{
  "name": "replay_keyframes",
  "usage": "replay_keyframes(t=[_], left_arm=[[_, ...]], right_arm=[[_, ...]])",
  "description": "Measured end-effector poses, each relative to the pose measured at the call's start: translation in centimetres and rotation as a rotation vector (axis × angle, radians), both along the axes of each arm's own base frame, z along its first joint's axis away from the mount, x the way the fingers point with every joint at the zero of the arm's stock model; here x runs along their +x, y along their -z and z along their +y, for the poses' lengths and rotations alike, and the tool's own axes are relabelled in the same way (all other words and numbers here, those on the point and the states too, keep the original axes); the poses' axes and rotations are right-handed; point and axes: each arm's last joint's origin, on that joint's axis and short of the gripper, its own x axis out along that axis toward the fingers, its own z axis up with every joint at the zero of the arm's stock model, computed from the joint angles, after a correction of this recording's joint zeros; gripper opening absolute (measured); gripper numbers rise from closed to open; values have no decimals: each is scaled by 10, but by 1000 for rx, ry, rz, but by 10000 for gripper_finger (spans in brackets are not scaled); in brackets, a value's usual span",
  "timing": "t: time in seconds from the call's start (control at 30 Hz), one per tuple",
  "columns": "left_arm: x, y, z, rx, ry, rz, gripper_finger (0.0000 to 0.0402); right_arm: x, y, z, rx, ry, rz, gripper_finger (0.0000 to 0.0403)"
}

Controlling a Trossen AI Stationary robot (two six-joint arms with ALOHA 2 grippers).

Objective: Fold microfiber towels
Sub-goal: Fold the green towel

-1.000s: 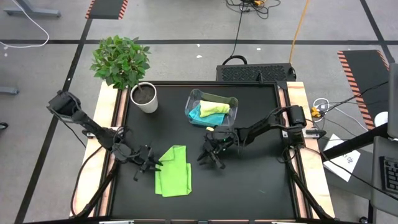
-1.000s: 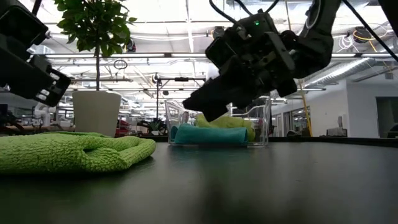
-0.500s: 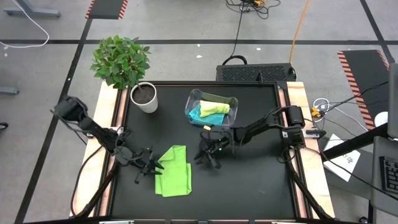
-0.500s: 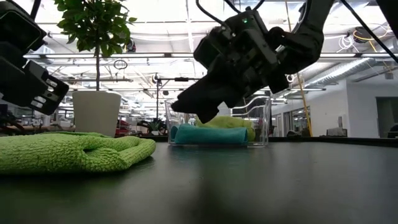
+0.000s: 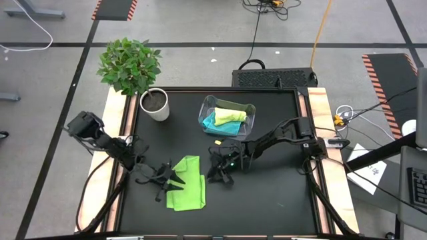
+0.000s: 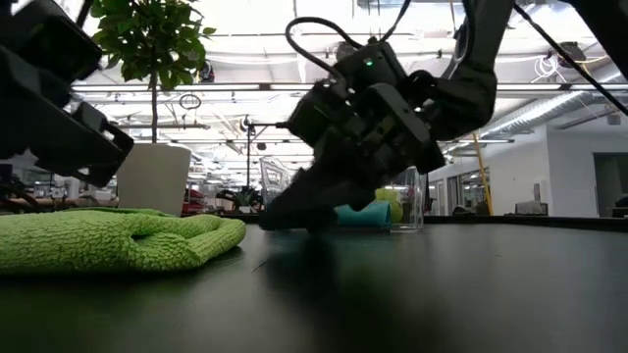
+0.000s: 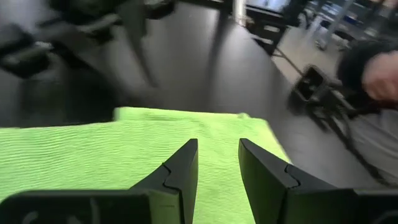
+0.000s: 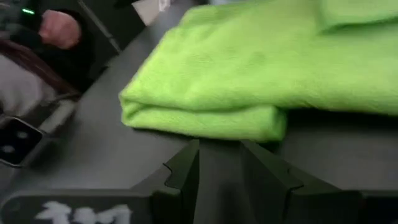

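Observation:
The bright green towel (image 5: 187, 188) lies folded on the black table, left of the middle; it also shows in the low view (image 6: 108, 240). My left gripper (image 5: 175, 179) hovers open over its left part (image 7: 124, 143), fingers (image 7: 180, 168) above the cloth. My right gripper (image 5: 215, 177) is open and low over the table (image 6: 280, 221), just right of the towel's folded right edge (image 8: 205, 121). The turquoise towel (image 5: 210, 122) and the pale yellow-green towel (image 5: 232, 115) lie in the clear bin (image 5: 205, 107).
A potted plant in a white pot (image 5: 155, 105) stands at the table's far left. The bin stands at the far middle. Bare black table (image 5: 273, 193) lies to the right and near. A person's hand (image 8: 59, 28) shows beyond the table.
My right gripper has gone down and toward the table's left, to the green towel's right edge. My left gripper has gone toward the table's right, over the towel's left part. The towel has kept still.

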Motion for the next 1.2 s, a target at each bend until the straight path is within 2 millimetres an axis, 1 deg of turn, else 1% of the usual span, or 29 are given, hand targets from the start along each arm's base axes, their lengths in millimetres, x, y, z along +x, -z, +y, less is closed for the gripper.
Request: replay_keyframes(t=[0.17,0.33,0.53,0.63,0.73,0.83,1.03,1.2], left_arm=[[-2,4,7,-12,-50,23,118],[-4,11,9,17,-65,90,118],[-2,11,13,39,-75,90,118],[2,11,21,62,-104,84,118],[8,12,33,50,-125,103,118],[12,13,41,41,-117,118,118],[12,13,41,43,-102,122,118],[10,15,39,26,-100,148,118]], right_arm=[[12,-1,6,35,-22,-3,107],[12,-2,6,75,-1,15,107],[13,-2,5,77,68,52,107],[13,-1,3,101,88,83,107],[12,1,2,117,104,120,107],[12,0,6,114,95,113,107],[12,-5,20,153,63,69,107],[12,-7,23,187,43,78,107]])
